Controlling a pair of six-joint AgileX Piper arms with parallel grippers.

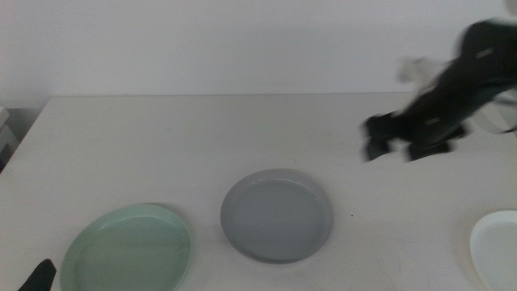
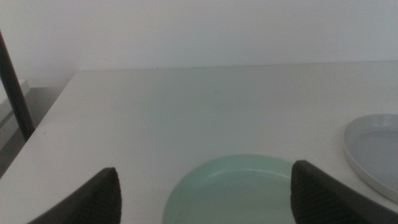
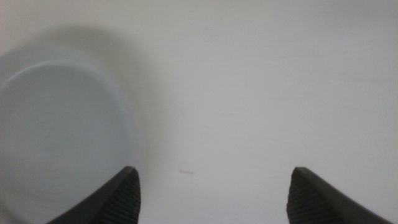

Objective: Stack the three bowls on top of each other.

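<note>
Three bowls lie apart on the table. The mint green bowl (image 1: 128, 249) is at the front left, the grey bowl (image 1: 277, 215) is in the middle, and the white bowl (image 1: 497, 246) is cut off at the front right edge. My right gripper (image 1: 396, 144) hangs blurred above the table, behind and to the right of the grey bowl. Its jaws are open and empty (image 3: 211, 196), with a pale grey-blue bowl (image 3: 62, 130) beside one jaw. My left gripper (image 2: 205, 199) waits open at the front left, over the near rim of the mint bowl (image 2: 236, 186).
The table (image 1: 161, 145) is pale, with a white wall behind it. Its left edge (image 2: 43, 124) drops off beside a dark upright bar (image 2: 15, 87). The grey bowl (image 2: 376, 152) shows at the side of the left wrist view.
</note>
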